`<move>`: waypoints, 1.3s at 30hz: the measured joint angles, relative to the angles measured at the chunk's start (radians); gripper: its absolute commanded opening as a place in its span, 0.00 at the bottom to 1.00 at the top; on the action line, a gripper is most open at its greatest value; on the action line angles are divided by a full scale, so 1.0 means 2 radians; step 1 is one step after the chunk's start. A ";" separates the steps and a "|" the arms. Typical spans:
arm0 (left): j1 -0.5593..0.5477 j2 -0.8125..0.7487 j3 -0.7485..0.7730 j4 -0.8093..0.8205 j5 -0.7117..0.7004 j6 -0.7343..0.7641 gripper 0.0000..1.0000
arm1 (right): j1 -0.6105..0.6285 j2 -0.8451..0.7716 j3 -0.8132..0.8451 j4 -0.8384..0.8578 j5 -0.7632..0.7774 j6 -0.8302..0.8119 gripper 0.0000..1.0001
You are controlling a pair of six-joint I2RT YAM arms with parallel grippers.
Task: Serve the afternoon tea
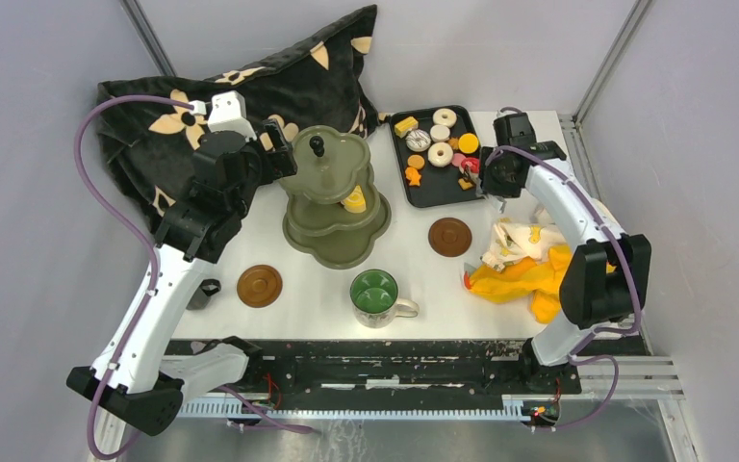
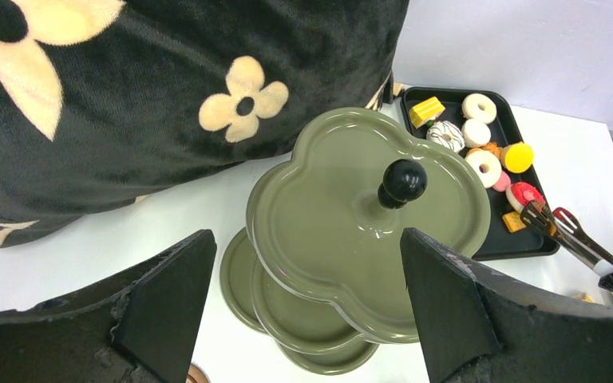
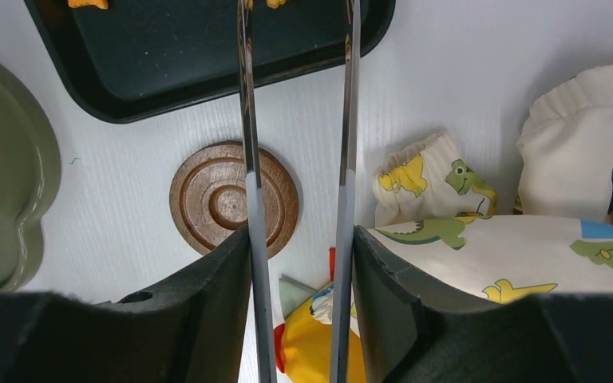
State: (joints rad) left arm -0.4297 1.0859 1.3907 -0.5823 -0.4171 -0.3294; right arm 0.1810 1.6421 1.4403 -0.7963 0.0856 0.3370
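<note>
While my right gripper point(image 3: 299, 235) clamps the metal tongs point(image 3: 249, 159), one finger pressed against the outside of each blade, the two blades stand apart and run out over the near right corner of the black tray point(image 1: 433, 195). Their tips sit just beside a red pastry point(image 2: 523, 194) on that tray; I cannot tell whether they touch it. The other toy pastries point(image 1: 441, 154) lie scattered across the tray beyond the tips, donuts and cookies among them. One yellow pastry point(image 1: 354, 201) sits on the middle tier of the olive-green stand point(image 2: 319, 207), well apart from the tongs.

My left gripper point(image 2: 306, 239) hangs over the stand's top tier with its fingers spread wide, gripping nothing. The black knob point(image 2: 404, 180) rises upright just ahead of it, nearer the right finger.

A brown saucer point(image 3: 207, 199) lies flat on the table under the tongs, between the tray and the yellow cloth point(image 1: 520, 277). A second saucer point(image 1: 259, 285) lies beside my left arm. The green-lined mug point(image 1: 375, 292) stands upright between the two saucers, near the table's front edge.
</note>
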 measured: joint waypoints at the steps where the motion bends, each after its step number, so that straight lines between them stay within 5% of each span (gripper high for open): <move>1: 0.000 0.000 0.000 0.000 0.000 0.000 0.93 | 0.000 0.004 0.000 0.001 0.002 0.001 0.54; 18: 0.000 0.012 0.000 0.001 0.000 0.005 0.92 | 0.000 0.043 0.023 0.037 0.001 0.009 0.54; 39: 0.000 0.014 -0.012 0.003 0.001 0.005 0.92 | 0.000 0.086 -0.077 0.089 -0.040 0.044 0.36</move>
State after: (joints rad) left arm -0.4297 1.1145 1.3674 -0.5770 -0.4145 -0.3199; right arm 0.1814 1.8145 1.2869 -0.6193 0.0048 0.4252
